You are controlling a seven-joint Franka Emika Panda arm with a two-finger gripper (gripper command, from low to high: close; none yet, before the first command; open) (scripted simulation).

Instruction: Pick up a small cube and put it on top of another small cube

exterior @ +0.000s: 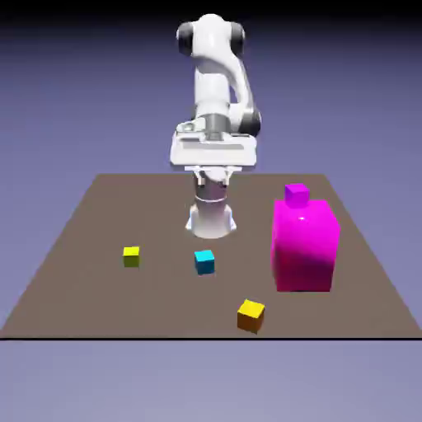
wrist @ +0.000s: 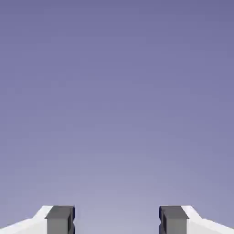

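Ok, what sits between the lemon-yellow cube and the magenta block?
In the exterior view, the cyan cube sits between the lemon-yellow cube and the magenta block.

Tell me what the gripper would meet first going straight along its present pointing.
Nothing that shows: in the hand view only plain backdrop lies beyond the open gripper, with no cube or block ahead. The way looks free as far as the picture reaches, though depth there is hard to judge.

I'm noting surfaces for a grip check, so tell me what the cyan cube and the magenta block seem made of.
Cyan cube: perhaps painted wood or plastic; flat, even colour, no grain.
Magenta block: likely smooth plastic, slightly glossy, from the small highlight near its top.
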